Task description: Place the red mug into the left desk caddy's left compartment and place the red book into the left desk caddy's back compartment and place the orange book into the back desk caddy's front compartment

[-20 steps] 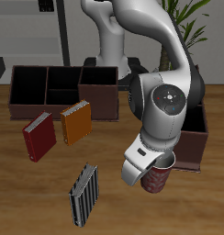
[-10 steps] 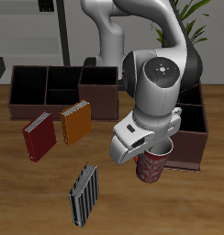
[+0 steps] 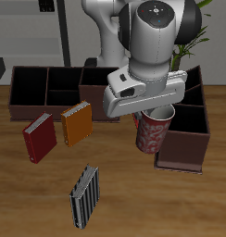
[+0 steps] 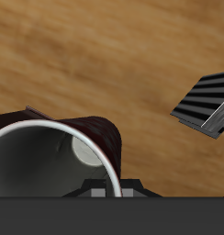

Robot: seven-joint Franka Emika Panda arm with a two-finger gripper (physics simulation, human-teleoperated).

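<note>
The jaws are closed on the rim of the red mug [image 3: 154, 132], as is judged from the mug hanging clear of the tabletop [image 3: 124, 199] beneath the gripper [image 3: 155, 113]; the fingertips themselves are hidden behind the gripper body in the exterior view, and in the wrist view the fingertips, the white rim and pale inside of the mug [image 4: 50, 165] are seen pressed close against the camera. The mug is held upright or slightly tilted, its mouth upward, at the side edge of the left desk caddy [image 3: 184, 139], partly over the caddy's wall and partly over bare wood. Step 1 of 3 is judged to be in hand: the mug is lifted but not yet set into the left compartment. Which cell of the end-on caddy counts as that compartment cannot be told with certainty from these views, since the arm hides much of the box. The next move is thought to call for the mug to be carried fully over the left compartment, centred so that its handle clears the dividers, then lowered before the jaws are released. The red book [image 3: 39, 137] and the orange book [image 3: 77, 122] stand upright on the tabletop, just beside each other, in front of the back desk caddy [image 3: 59, 90], untouched. A black-and-grey striped book [image 3: 84, 194] lies nearer the front edge, well apart from both caddies.
</note>
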